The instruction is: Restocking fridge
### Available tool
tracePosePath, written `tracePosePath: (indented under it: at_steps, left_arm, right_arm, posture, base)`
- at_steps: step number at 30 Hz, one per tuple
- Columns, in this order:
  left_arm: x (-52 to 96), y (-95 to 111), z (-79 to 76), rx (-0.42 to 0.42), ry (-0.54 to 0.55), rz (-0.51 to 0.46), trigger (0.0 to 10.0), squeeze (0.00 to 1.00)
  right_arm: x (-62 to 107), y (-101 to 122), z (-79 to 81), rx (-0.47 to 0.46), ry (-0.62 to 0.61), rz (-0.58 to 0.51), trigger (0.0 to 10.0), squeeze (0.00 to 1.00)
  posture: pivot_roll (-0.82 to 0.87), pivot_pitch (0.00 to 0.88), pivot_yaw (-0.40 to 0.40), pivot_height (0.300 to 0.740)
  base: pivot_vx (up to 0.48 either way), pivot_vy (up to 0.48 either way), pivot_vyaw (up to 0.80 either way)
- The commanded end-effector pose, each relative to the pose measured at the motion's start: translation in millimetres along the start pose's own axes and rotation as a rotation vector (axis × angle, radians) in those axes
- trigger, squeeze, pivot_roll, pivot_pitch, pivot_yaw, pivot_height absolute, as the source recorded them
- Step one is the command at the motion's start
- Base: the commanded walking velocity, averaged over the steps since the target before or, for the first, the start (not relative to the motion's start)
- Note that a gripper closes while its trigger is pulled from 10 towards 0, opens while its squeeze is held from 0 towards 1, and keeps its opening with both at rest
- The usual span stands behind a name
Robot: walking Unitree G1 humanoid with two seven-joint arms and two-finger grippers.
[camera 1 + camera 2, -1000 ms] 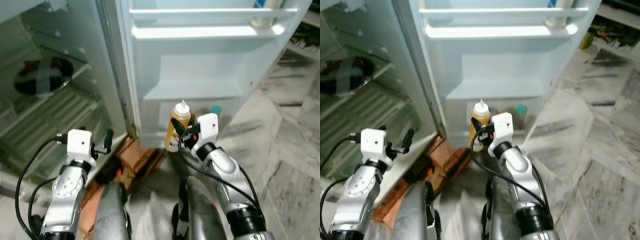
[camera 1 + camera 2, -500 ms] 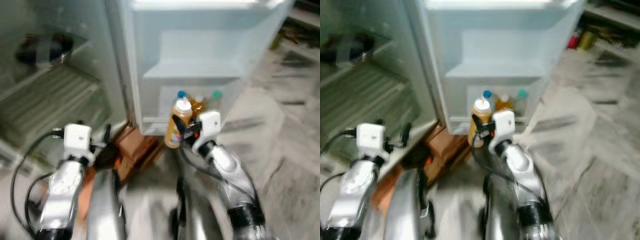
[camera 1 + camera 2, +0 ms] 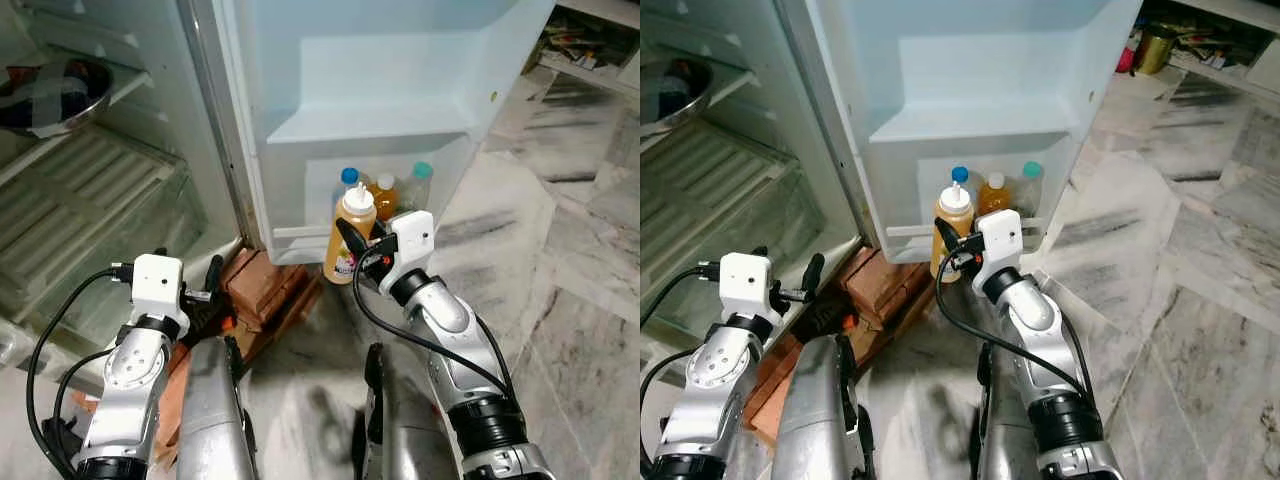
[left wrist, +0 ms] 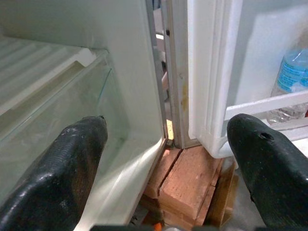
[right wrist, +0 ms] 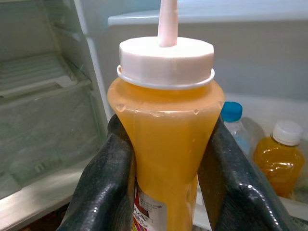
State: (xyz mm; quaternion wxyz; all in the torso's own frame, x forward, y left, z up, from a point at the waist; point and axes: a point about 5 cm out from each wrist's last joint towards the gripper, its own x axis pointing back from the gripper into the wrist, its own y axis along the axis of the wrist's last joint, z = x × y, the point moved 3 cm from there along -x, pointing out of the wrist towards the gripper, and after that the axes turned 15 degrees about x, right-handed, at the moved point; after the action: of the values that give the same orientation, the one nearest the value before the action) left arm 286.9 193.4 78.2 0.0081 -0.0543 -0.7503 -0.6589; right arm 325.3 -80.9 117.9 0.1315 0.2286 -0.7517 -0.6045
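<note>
1 yellow sauce bottle (image 3: 353,238) is clamped by the right hand (image 3: 362,250) just before the fridge door's bottom rack (image 3: 300,238), its lower label visible. 3 bottles (image 3: 385,199) are stored behind, partly occluded. The left hand (image 4: 163,163), spread open, is empty.

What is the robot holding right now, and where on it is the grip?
The right tool holds the yellow sauce bottle by its narrow middle, well below the white cap. The left tool is open and holds nothing.

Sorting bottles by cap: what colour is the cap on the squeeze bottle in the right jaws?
White, on the squeeze bottle; clearest in the right wrist view.
</note>
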Motion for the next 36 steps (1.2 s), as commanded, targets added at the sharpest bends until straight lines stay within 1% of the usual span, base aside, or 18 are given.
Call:
tracePosePath:
  at_steps: [1, 2, 5, 7, 9, 10, 13, 16, 19, 23, 25, 26, 27, 30, 33, 34, 35, 36]
  left_arm:
    - [6.7, 2, 2.0, -0.013, 0.002, 0.004, 10.0, 0.0]
    - [6.7, 2, 2.0, -0.013, 0.002, 0.004, 10.0, 0.0]
    - [14.9, 1, 6.7, -0.014, 0.013, 0.023, 10.0, 0.0]
    - [20.7, 1, 7.2, -0.015, 0.016, 0.024, 10.0, 0.0]
    - [24.1, 4, 9.5, -0.017, 0.024, 0.02, 10.0, 0.0]
    - [26.5, 7, 11.9, -0.014, 0.039, 0.015, 10.0, 0.0]
    - [36.2, 14, 12.8, -0.009, 0.055, 0.007, 10.0, 0.0]
    - [41.8, 16, 13.0, -0.009, 0.062, 0.008, 10.0, 0.0]
    - [54.6, 20, 11.4, 0.004, 0.071, 0.013, 10.0, 0.0]
    - [61.5, 21, 7.1, 0.014, 0.064, 0.025, 10.0, 0.0]
    - [69.1, 22, 0.3, 0.021, 0.055, 0.041, 10.0, 0.0]
    - [69.1, 22, 0.3, 0.021, 0.055, 0.041, 10.0, 0.0]
    - [73.8, 25, -2.8, 0.026, 0.054, 0.046, 10.0, 0.0]
    - [80.9, 28, -4.6, 0.031, 0.059, 0.054, 10.0, 0.0]
    - [83.9, 28, -4.0, 0.03, 0.064, 0.063, 10.0, 0.0]
    - [88.7, 28, -3.8, 0.03, 0.07, 0.072, 10.0, 0.0]
    - [88.7, 28, -3.8, 0.03, 0.07, 0.072, 10.0, 0.0]
    - [90.9, 28, -3.4, 0.031, 0.075, 0.078, 10.0, 0.0]
  right_arm:
    - [-3.5, 6, 6.1, 0.043, 0.034, -0.033, 10.0, 0.0]
    - [-3.5, 6, 6.1, 0.043, 0.034, -0.033, 10.0, 0.0]
    - [-17.6, 13, 14.9, 0.091, 0.08, -0.07, 10.0, 0.0]
    - [-19.8, 16, 16.8, 0.104, 0.085, -0.082, 10.0, 0.0]
    - [-30.4, 23, 17.7, 0.146, 0.095, -0.105, 10.0, 0.0]
    - [-40.3, 29, 18.6, 0.189, 0.107, -0.125, 10.0, 0.0]
    - [-47.8, 32, 20.8, 0.226, 0.12, -0.137, 10.0, 0.0]
    - [-54.6, 31, 18.9, 0.307, 0.111, -0.134, 10.0, 0.0]
    - [-60.1, 36, 17.6, 0.317, 0.11, -0.163, 10.0, 0.0]
    - [-67.3, 41, 16.5, 0.346, 0.106, -0.176, 10.0, 0.0]
    - [-75.3, 45, 16.1, 0.394, 0.103, -0.184, 10.0, 0.0]
    - [-75.3, 45, 16.1, 0.394, 0.103, -0.184, 10.0, 0.0]
    - [-79.4, 49, 16.1, 0.444, 0.098, -0.198, 10.0, 0.0]
    - [-85.3, 63, 13.9, 0.516, 0.067, -0.252, 10.0, 0.0]
    - [-88.5, 73, 11.4, 0.55, 0.039, -0.285, 10.0, 0.0]
    - [-90.6, 84, 10.8, 0.597, 0.016, -0.333, 10.0, 0.0]
    - [-90.6, 84, 10.8, 0.597, 0.016, -0.333, 10.0, 0.0]
    - [-92.2, 92, 10.9, 0.626, 0.002, -0.367, 10.0, 0.0]
  posture:
    - [0.02, 0.173, -0.031, 0.531]
    - [0.02, 0.173, -0.031, 0.531]
    - [0.05, 0.215, -0.028, 0.531]
    - [0.06, 0.24, -0.04, 0.531]
    - [0.07, 0.265, -0.047, 0.531]
    - [0.08, 0.285, -0.048, 0.531]
    - [0.1, 0.326, -0.057, 0.531]
    - [0.11, 0.343, -0.059, 0.531]
    - [0.14, 0.382, -0.063, 0.531]
    - [0.15, 0.415, -0.06, 0.531]
    - [0.16, 0.439, -0.061, 0.531]
    - [0.16, 0.439, -0.061, 0.531]
    - [0.17, 0.455, -0.063, 0.531]
    - [0.18, 0.477, -0.069, 0.531]
    - [0.18, 0.484, -0.072, 0.531]
    - [0.19, 0.503, -0.078, 0.531]
    - [0.19, 0.503, -0.078, 0.531]
    - [0.19, 0.509, -0.08, 0.531]
  base:
    - [0.0, 0.0, 0.0]
    - [0.0, 0.0, 0.0]
    - [0.0, 0.0, 0.0]
    - [0.0, 0.0, 0.0]
    - [0.0, 0.0, 0.0]
    - [0.0, 0.0, 0.0]
    - [0.0, 0.0, 0.0]
    - [0.0, 0.0, 0.0]
    - [0.0, 0.0, 0.0]
    - [0.0, 0.0, 0.0]
    - [0.0, 0.0, 0.0]
    - [0.0, 0.0, 0.0]
    - [0.0, 0.0, 0.0]
    - [0.0, 0.0, 0.0]
    - [0.0, 0.0, 0.0]
    - [0.0, 0.0, 0.0]
    - [0.0, 0.0, 0.0]
    - [0.0, 0.0, 0.0]
